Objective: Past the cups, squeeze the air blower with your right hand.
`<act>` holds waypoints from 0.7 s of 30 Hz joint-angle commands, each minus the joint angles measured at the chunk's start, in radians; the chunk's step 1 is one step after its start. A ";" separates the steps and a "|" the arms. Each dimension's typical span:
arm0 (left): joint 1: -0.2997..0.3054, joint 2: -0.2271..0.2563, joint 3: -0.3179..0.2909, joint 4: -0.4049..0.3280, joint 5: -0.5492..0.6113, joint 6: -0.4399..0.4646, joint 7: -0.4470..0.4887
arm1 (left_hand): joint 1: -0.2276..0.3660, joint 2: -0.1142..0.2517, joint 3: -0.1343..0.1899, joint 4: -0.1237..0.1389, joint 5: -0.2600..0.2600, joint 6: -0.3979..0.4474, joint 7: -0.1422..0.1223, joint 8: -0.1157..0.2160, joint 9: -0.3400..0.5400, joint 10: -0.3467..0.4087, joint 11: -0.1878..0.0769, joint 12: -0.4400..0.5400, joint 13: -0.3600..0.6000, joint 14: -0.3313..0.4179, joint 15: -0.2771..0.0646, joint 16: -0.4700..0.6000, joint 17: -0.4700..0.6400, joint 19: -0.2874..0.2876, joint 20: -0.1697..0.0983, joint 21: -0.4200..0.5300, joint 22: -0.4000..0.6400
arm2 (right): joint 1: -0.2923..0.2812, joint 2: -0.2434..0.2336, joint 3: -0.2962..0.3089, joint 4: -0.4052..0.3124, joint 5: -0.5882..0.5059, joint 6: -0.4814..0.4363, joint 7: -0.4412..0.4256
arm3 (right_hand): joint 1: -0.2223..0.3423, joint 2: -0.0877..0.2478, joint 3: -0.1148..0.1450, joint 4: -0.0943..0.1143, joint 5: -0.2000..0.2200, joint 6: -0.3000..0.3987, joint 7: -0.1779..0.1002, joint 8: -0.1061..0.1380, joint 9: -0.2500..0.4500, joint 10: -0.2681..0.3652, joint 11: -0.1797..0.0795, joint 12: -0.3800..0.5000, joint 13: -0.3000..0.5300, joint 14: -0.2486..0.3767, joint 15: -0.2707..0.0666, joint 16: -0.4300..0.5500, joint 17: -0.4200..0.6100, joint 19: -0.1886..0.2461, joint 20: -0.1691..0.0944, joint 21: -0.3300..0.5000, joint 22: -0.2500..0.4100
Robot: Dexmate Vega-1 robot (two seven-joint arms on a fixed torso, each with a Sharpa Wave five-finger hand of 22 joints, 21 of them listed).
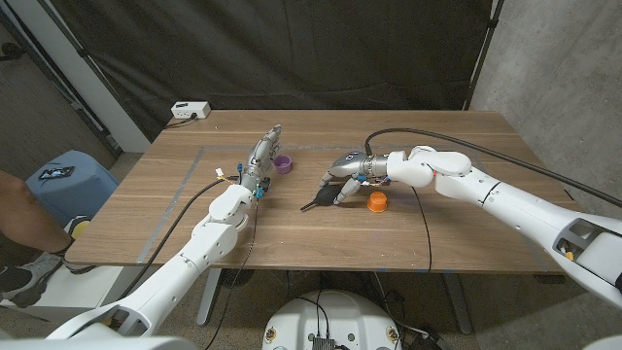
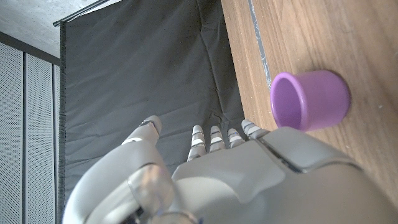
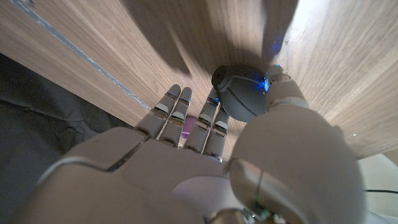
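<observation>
The air blower (image 1: 328, 197) is black, with a round bulb (image 3: 239, 93) and a thin nozzle pointing to the robot's left. My right hand (image 1: 350, 167) is over it at the table's middle. In the right wrist view the bulb sits between the thumb and the fingers (image 3: 177, 115), which touch it. A small orange cup (image 1: 377, 201) stands just right of the blower, nearer the front edge. A purple cup (image 1: 283, 164) (image 2: 309, 99) stands to the left. My left hand (image 1: 261, 157) stands beside the purple cup with fingers (image 2: 217, 138) stretched out, holding nothing.
A white power strip (image 1: 190, 111) lies at the table's back left corner. A grey tape line (image 1: 173, 207) runs along the left part of the table. A blue stool (image 1: 61, 180) and a person's leg (image 1: 17, 219) are off the table's left side.
</observation>
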 commanded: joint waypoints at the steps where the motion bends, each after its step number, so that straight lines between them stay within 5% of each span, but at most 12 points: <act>1: -0.004 -0.005 0.001 0.007 -0.004 0.000 -0.005 | -0.007 0.002 0.009 0.000 0.002 0.009 -0.002 -0.001 0.004 0.006 -0.002 0.004 0.002 0.005 0.001 0.000 0.002 0.003 -0.001 -0.002 0.006 | -0.006 -0.002 -0.001 -0.013 -0.002 -0.012 0.004 | 0.007 0.006 0.000 0.002 0.003 0.017 0.001 0.005 0.006 0.014 -0.003 0.007 0.006 0.011 -0.142 0.002 0.004 0.004 0.005 -0.002 0.006; 21: -0.009 -0.011 0.002 0.020 -0.008 -0.002 -0.010 | -0.009 0.003 0.012 0.000 0.002 0.010 -0.002 -0.001 0.004 0.010 -0.001 0.005 0.002 0.006 0.001 0.000 0.002 0.004 -0.002 -0.003 0.006 | -0.013 -0.005 0.006 -0.017 0.002 -0.016 0.000 | 0.015 0.008 -0.001 0.000 0.006 0.083 -0.010 0.024 0.007 0.078 -0.012 0.035 0.015 0.054 -0.156 0.009 0.007 0.015 0.006 0.000 0.006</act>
